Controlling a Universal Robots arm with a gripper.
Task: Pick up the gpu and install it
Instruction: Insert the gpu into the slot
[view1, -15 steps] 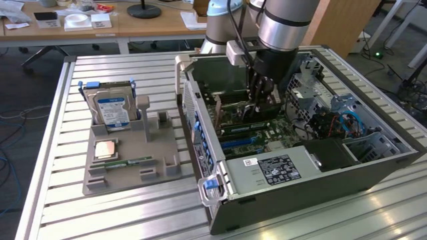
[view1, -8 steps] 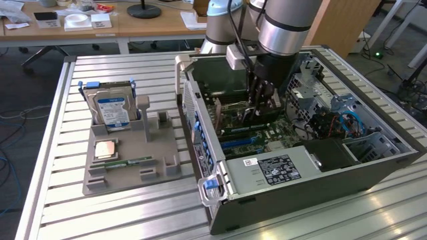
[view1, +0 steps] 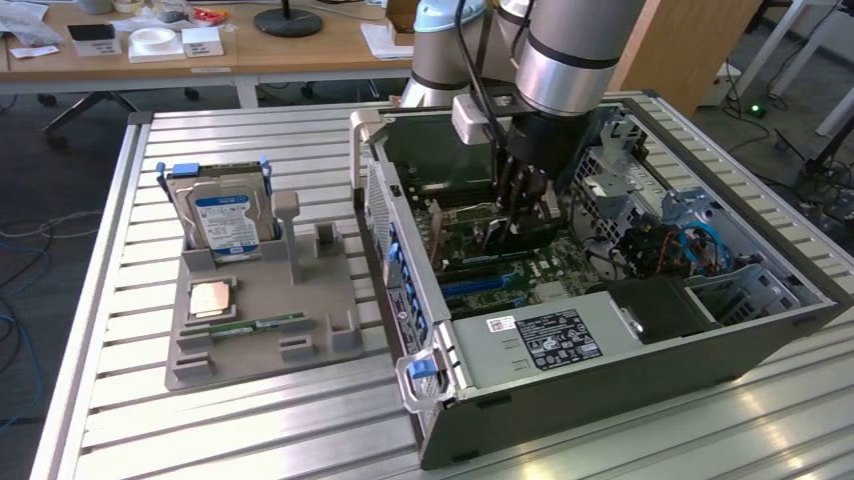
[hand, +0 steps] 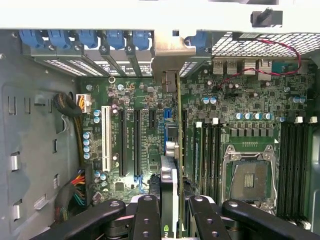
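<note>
The tool (view1: 523, 215) is reaching down into the open computer case (view1: 641, 390) on the slatted surface (view1: 240, 420), its fingers (hand: 146, 220) clamping the gpu (hand: 169, 172) edge-on (bracket end toward the blue slot latches (hand: 80, 40)). The card is standing upright over the motherboard (hand: 240, 115) slots.

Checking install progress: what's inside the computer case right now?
The motherboard, its empty CPU socket, and the gpu edge-on between the jaws. The slot beneath the gpu is covered.
</note>
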